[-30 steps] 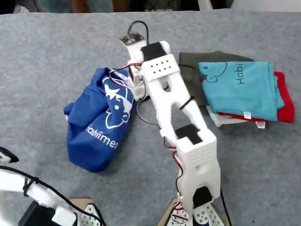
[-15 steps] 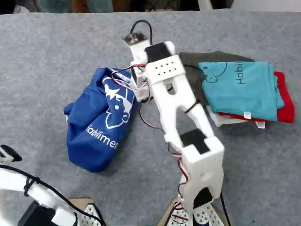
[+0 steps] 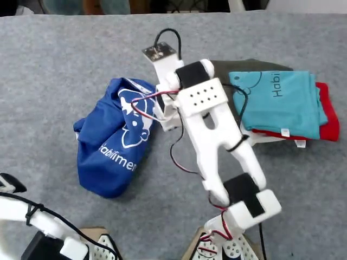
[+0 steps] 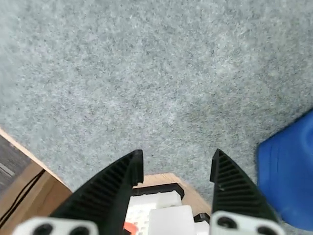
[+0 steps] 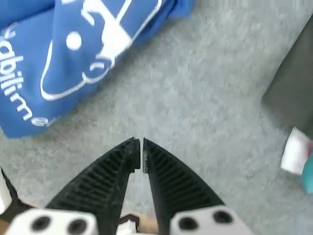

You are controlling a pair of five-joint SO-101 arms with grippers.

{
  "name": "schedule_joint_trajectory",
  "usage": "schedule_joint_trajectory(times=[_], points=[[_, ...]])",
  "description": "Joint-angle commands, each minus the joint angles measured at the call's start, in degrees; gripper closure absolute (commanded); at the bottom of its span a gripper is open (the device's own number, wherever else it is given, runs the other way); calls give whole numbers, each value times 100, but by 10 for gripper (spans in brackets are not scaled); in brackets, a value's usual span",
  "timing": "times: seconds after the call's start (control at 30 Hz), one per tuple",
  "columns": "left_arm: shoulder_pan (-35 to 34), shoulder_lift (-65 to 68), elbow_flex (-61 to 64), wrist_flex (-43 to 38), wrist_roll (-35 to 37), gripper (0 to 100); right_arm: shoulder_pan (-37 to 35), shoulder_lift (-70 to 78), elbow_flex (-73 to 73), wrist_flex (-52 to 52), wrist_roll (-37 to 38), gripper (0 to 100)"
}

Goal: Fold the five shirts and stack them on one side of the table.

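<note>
Blue shirt point(image 3: 116, 138): bunched, unfolded, left of table point(image 3: 49, 59) middle.
Stack point(image 3: 282, 103): four folded shirts, right edge.
Right gripper point(image 5: 141, 147): pressed together, empty; arm swung rightward.
Left gripper point(image 4: 177, 164): spread.

We see a blue shirt point(image 3: 111, 146) with white print, loosely bundled on the desk point(image 3: 54, 65). Well apart from it lies a folded stack: the teal shirt point(image 3: 282, 103) on top, over a red shirt point(image 3: 328, 119), white shirt point(image 3: 265, 139) and dark olive shirt point(image 3: 238, 66).

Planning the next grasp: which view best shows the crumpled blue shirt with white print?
High view: nearly all the crumpled blue shirt, print included. Right wrist view shows a printed part; left wrist view, one blue corner.
</note>
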Motion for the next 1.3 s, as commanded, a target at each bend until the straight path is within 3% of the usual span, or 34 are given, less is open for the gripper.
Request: schedule_joint_trajectory(times=[0.0,0.2,0.67,0.9,1.0,1.13,1.27], points=[[-31,-193,-22,35,-316,762,-53,-426,259,18,-9,984],[-48,-149,-13,-510,-1046,762,-53,-400,338,9,-26,983],[365,-158,-48,-721,-1081,762,-237,514,-382,-369,-9,979],[365,-158,-22,-712,-1081,762,-932,1895,-1420,-484,0,730],[321,-158,-22,-633,-1081,762,-1187,2765,-1815,-712,0,679],[233,-158,-31,-571,-1081,762,-1301,3960,-2475,-923,0,715],[268,-158,-22,-607,-1108,762,-1222,4857,-3292,-914,-44,821]])
